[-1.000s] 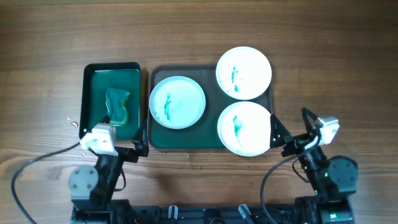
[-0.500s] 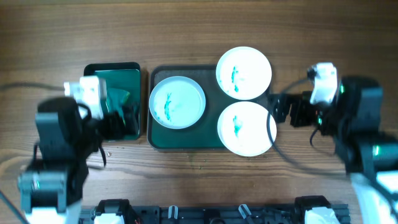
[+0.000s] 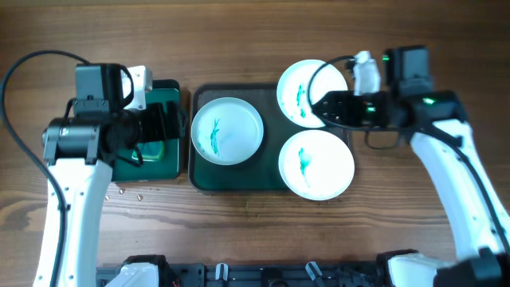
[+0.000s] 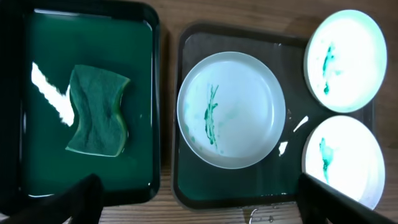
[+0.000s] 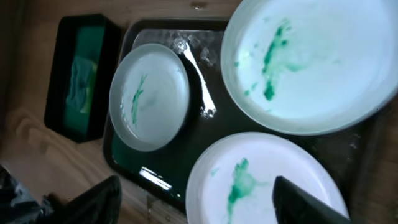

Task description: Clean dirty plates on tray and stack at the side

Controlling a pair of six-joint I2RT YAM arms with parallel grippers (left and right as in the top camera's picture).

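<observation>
I read the left tool [image 3: 166, 127] as hanging above the near right part of the small green tray [image 3: 143, 83], at the left of the wooden counter [image 3: 255, 32]. In its wrist view the two fingers sit far apart at the bottom corners with nothing between them, so I record it as spread and empty. A green sponge [image 4: 96, 112] lies flat in that small tray, slightly right of its middle. A few small specks [image 3: 127, 191] lie on the counter just in front of this tray. Just beside it to the right is the large dark tray [image 3: 271, 174], which carries all three plates, none stacked. The left plate [image 3: 227, 130] lies fully inside the tray's left half and has a teal streak left of its centre. The far right plate [image 3: 307, 80] rests over the tray's far right corner and juts past the far rim; it is smeared near its middle. The near right plate [image 3: 316, 165] lies close in front of it, reaching the right rim, also smeared. The right tool [image 3: 319, 108] hangs above the near edge of the far right plate. Its fingers also show wide apart in its wrist view, gripping nothing. Neither tool touches anything beneath it.
</observation>
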